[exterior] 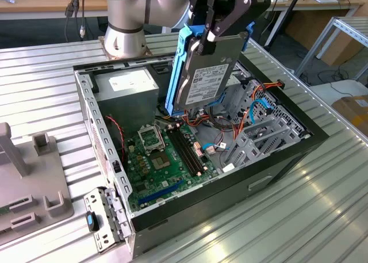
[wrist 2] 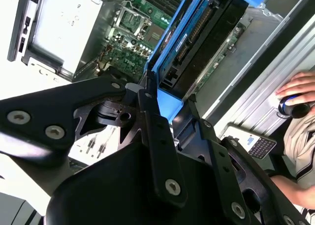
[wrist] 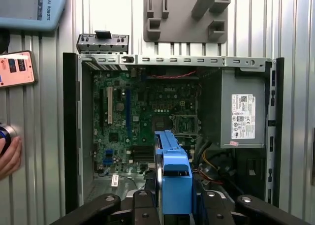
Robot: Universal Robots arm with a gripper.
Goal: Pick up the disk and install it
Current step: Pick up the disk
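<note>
The disk (exterior: 206,73) is a silver hard drive in a bright blue carrier, held upright and tilted in the air above the open computer case (exterior: 287,159). My gripper (exterior: 221,27) is shut on its upper end. The disk hangs over the motherboard (exterior: 167,159), near the drive cage (exterior: 259,130) on the exterior view's right. In the first wrist view the blue carrier of the disk (wrist: 173,178) runs away from the gripper (wrist: 172,205) toward the motherboard (wrist: 142,116). In the second wrist view the disk (wrist 2: 197,43) sits edge-on between the black fingers (wrist 2: 152,121).
A power supply (exterior: 129,87) fills the case's back corner. Orange and blue cables (exterior: 256,105) lie by the drive cage. A grey fixture (exterior: 29,176) stands on the slatted table at the exterior view's left. A person's hand (wrist 2: 300,94) rests beside the case.
</note>
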